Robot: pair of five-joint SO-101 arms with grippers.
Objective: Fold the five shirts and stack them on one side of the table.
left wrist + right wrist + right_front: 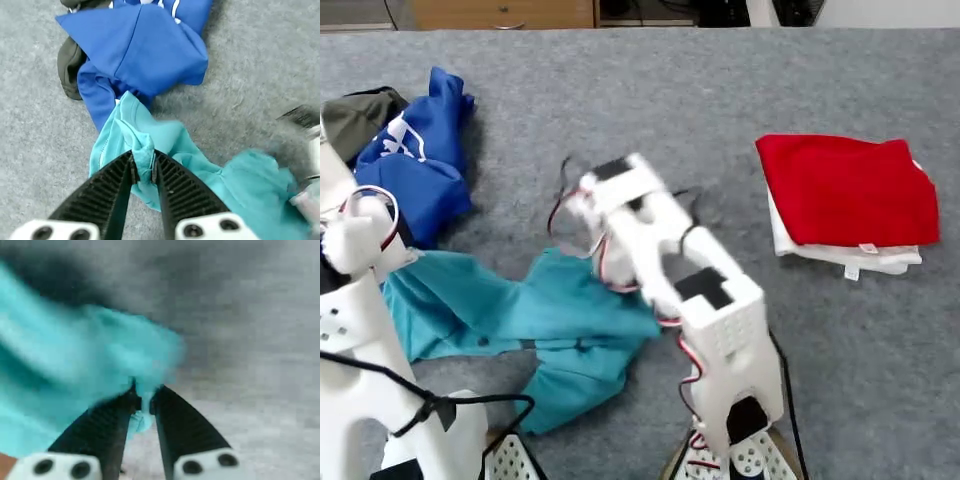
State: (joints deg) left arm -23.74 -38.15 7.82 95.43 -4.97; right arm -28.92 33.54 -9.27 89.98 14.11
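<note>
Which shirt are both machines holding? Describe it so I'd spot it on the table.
On the grey table, look across from the folded red shirt. A crumpled teal shirt lies there, pinched by the left pincer and the right pincer. Its neighbour, the blue shirt, is darker and lies free.

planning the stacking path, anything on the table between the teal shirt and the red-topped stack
Nothing visible lies on the table between the teal shirt and the folded stack; the right arm gripping the shirt stands there.
</note>
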